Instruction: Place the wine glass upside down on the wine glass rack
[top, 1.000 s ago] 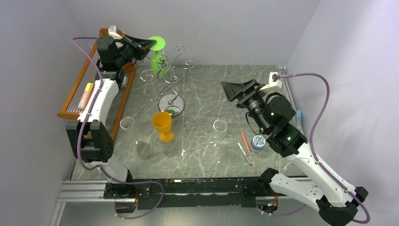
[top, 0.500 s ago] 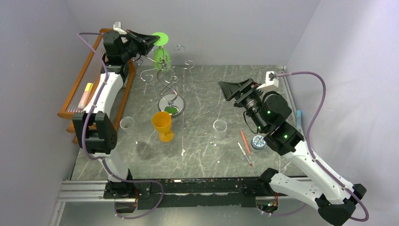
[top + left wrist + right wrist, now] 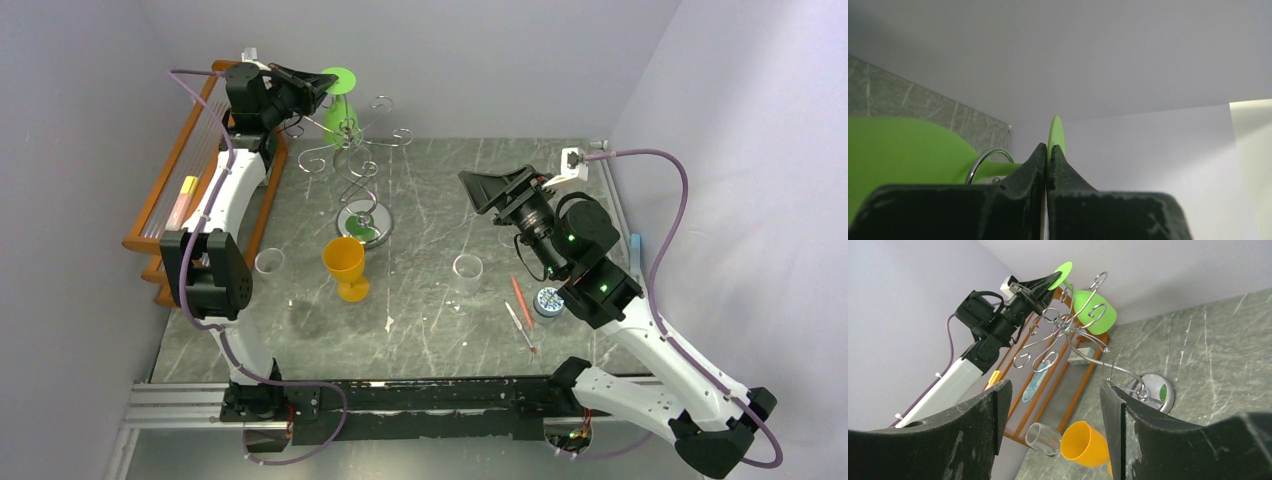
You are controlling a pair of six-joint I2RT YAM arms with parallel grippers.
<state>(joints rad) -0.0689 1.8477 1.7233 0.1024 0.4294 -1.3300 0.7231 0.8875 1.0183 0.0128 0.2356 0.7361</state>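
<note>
Left arm stretched to upper left; left gripper (image 3: pixel 320 88) clamped on foot of green wine glass (image 3: pixel 337 116), inverted at wine glass rack (image 3: pixel 357 180) hooks. Right arm raised mid-right, right gripper (image 3: pixel 472 192) spread wide.

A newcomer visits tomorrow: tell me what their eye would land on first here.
The bright green wine glass, held foot-up by the shut left gripper among the top hooks of the silver wine glass rack at the far left. Next, the orange goblet standing upright near the rack's base, and the right gripper hovering open over mid-table.
</note>
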